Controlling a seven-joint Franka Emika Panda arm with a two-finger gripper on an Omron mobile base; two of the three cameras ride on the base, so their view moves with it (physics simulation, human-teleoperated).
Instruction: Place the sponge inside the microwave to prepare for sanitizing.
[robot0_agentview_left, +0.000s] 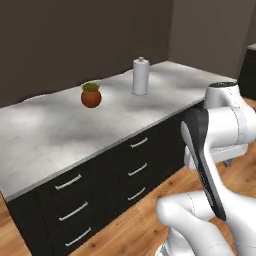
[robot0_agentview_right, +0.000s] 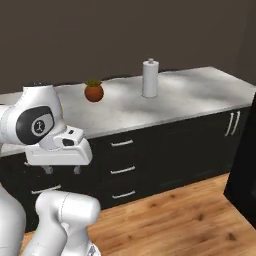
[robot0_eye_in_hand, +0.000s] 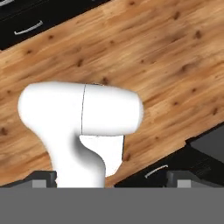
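Left base view: grey counter (robot0_agentview_left: 45, 135) over black drawers (robot0_agentview_left: 75, 210); on it a potted plant (robot0_agentview_left: 91, 95) and, well apart toward the far corner, a paper towel roll (robot0_agentview_left: 140, 76); neither sponge nor microwave can be placed from here. Right base view: same counter (robot0_agentview_right: 200, 100), plant (robot0_agentview_right: 93, 91), roll (robot0_agentview_right: 150, 78); end effector (robot0_agentview_right: 62, 169) folded low before the drawers, pointing down. Hand view: wooden floor (robot0_eye_in_hand: 131, 48), drawer handles (robot0_eye_in_hand: 27, 29); finger tips (robot0_eye_in_hand: 43, 178) far apart, released, nothing between; direction to the sponge cannot be told
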